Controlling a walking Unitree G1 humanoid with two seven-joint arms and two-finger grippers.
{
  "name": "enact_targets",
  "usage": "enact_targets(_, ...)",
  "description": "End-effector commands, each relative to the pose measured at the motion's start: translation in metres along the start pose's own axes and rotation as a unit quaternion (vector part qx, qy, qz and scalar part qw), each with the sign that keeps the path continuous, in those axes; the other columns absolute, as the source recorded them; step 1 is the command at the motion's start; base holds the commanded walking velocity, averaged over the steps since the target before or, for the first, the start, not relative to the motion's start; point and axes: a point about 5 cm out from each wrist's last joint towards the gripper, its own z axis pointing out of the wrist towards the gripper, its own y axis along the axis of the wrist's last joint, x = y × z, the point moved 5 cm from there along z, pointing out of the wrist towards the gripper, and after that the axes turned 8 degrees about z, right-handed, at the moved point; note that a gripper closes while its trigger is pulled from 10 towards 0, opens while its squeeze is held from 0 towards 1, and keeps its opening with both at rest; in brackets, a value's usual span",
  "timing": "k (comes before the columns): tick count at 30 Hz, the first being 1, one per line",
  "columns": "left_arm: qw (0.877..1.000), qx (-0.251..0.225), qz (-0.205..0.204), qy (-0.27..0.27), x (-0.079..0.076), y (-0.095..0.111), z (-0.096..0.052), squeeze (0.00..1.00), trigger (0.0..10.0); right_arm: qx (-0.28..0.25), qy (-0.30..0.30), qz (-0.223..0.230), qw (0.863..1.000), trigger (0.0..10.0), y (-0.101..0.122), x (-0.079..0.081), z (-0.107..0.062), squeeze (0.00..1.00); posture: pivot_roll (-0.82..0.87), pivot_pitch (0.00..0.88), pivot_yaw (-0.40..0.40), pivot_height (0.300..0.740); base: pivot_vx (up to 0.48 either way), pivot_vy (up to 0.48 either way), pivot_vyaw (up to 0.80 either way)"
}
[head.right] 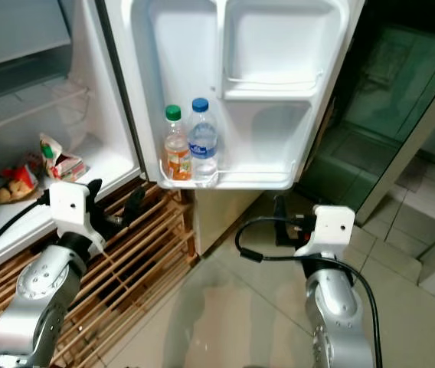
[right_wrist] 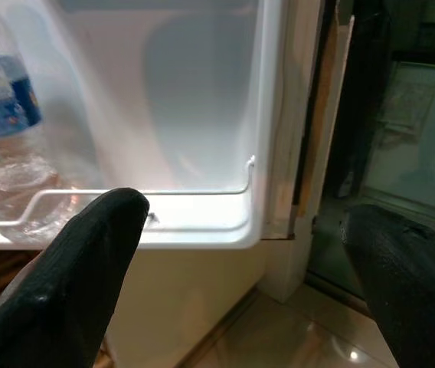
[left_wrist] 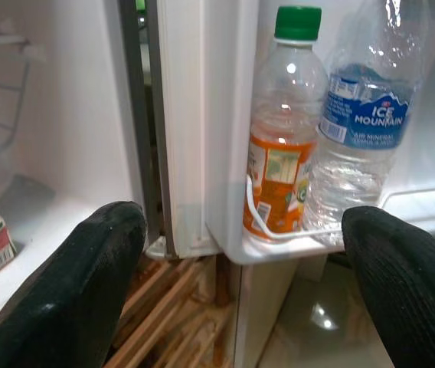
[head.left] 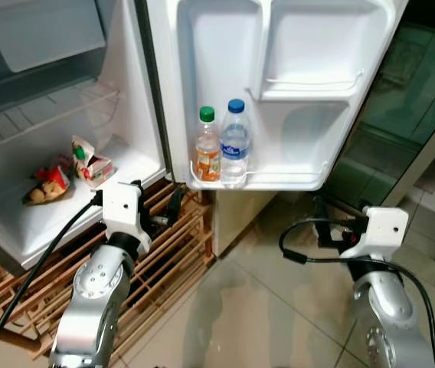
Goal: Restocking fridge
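The fridge stands open, its door (head.left: 279,180) swung toward me. On the lower door shelf stand an orange-labelled bottle (head.left: 207,149) with a green cap and a clear water bottle (head.left: 235,146) with a blue cap, side by side. A drink carton (head.left: 87,161) and a snack bag (head.left: 49,186) lie on the fridge's bottom shelf. My left gripper (head.left: 160,205) hovers open and empty just below the hinge side of the door, facing the bottles (left_wrist: 282,153). Lower right of the door shelf, my right gripper (head.left: 321,222) is open and empty too, looking at the bare end of the shelf (right_wrist: 202,192).
A slatted wooden rack (head.left: 171,261) sits under the fridge, right below my left gripper. Glossy tiled floor (head.left: 263,307) spreads in front. A dark glass-fronted cabinet (head.left: 401,115) stands to the right of the door. The upper door shelf (head.left: 309,84) holds nothing.
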Motion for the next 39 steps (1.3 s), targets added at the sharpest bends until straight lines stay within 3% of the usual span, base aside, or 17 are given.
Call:
enact_targets(1, 1.0, -0.005, 0.001, -0.003, -0.005, 0.001, 0.004, 0.0, 10.0, 0.001, -0.002, -0.001, 1.0, 10.0, -0.001, -0.001, 0.001, 0.04, -0.25, 0.0, 0.043, 0.74, 0.0, -0.465, 0.77)
enact_targets(8, 0.999, -0.034, -0.017, -0.016, -0.012, 0.008, 0.006, 0.0, 10.0, 0.001, 0.006, -0.006, 1.0, 10.0, -0.002, 0.002, 0.001, 0.05, -0.26, 0.0, 0.044, 0.74, 0.0, -0.465, 0.76)
enact_targets(26, 0.996, -0.072, 0.001, -0.049, -0.022, 0.018, 0.004, 0.0, 10.0, 0.02, 0.057, -0.037, 0.998, 10.0, -0.014, 0.007, -0.016, 0.07, -0.28, 0.0, 0.044, 0.74, 0.0, -0.478, 0.74)
enact_targets(30, 0.995, -0.078, 0.006, -0.06, -0.026, 0.019, 0.005, 0.0, 10.0, 0.045, 0.104, -0.062, 0.992, 10.0, -0.025, 0.012, -0.032, 0.09, -0.28, 0.0, 0.042, 0.74, 0.0, -0.48, 0.74)
enact_targets(31, 0.995, -0.077, -0.003, -0.059, -0.026, 0.018, 0.005, 0.0, 10.0, 0.086, 0.12, -0.08, 0.986, 10.0, -0.042, 0.008, -0.043, 0.1, -0.28, 0.0, 0.041, 0.74, 0.0, -0.48, 0.74)
enact_targets(35, 0.999, -0.025, -0.012, -0.029, -0.013, -0.005, 0.009, 0.0, 10.0, 0.248, 0.109, -0.147, 0.951, 10.0, -0.106, -0.036, -0.082, 0.06, -0.29, 0.0, 0.044, 0.74, 0.0, 0.0, 0.39)
enact_targets(36, 1.0, 0.015, -0.003, -0.021, -0.007, -0.024, 0.008, 0.0, 10.0, 0.327, 0.081, -0.166, 0.927, 10.0, -0.131, -0.062, -0.1, 0.04, -0.29, 0.0, 0.044, 0.74, 0.0, 0.0, 0.0)
enact_targets(37, 1.0, 0.015, -0.003, -0.021, -0.007, -0.024, 0.008, 0.0, 10.0, 0.327, 0.081, -0.166, 0.927, 10.0, -0.131, -0.062, -0.1, 0.04, -0.29, 0.0, 0.044, 0.74, 0.0, 0.0, 0.0)
enact_targets(38, 0.999, 0.036, 0.0, -0.021, -0.006, -0.034, 0.007, 0.0, 10.0, 0.369, 0.049, -0.176, 0.911, 10.0, -0.143, -0.082, -0.11, 0.04, -0.29, 0.0, 0.047, 0.74, 0.0, 0.0, 0.0)
enact_targets(39, 0.999, 0.036, 0.0, -0.021, -0.006, -0.034, 0.007, 0.0, 10.0, 0.369, 0.049, -0.176, 0.911, 10.0, -0.143, -0.082, -0.11, 0.04, -0.29, 0.0, 0.047, 0.74, 0.0, 0.0, 0.0)
